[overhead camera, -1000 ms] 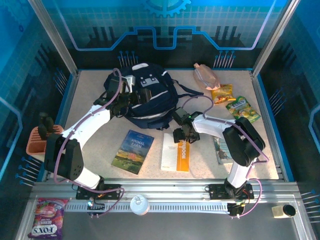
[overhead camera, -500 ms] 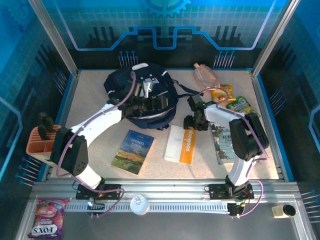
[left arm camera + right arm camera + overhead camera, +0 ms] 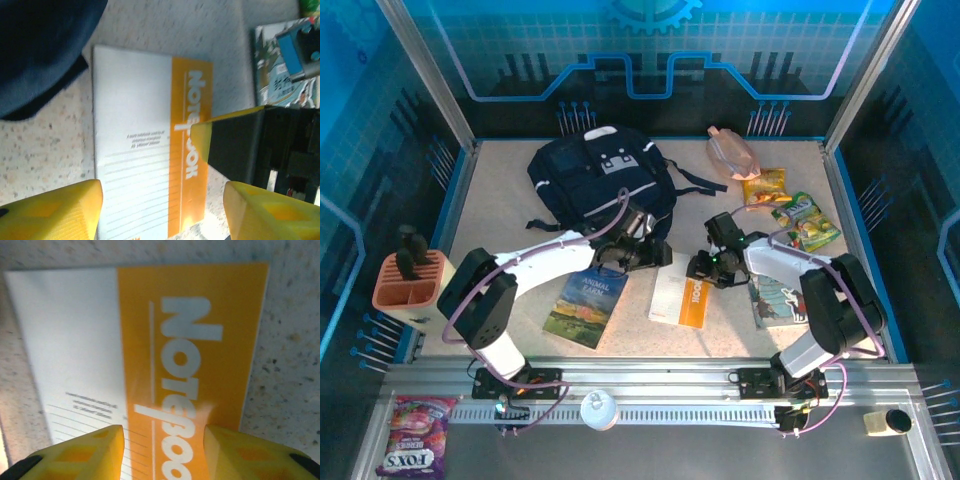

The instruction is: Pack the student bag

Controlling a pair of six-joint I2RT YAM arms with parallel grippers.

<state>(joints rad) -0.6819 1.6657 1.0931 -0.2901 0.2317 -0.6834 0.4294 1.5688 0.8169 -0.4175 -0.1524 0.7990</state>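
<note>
Nothing looks packed: book (image 3: 585, 302) and snacks (image 3: 805, 218) lie outside the bag (image 3: 605, 180), and the left gripper (image 3: 658, 256) and right gripper (image 3: 700, 268) hang open-jawed over the notebook (image 3: 678, 298).

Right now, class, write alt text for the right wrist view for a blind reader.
A white-and-orange notebook lies flat on a speckled table; the right gripper is poised over its orange band, yellow fingers apart.
</note>
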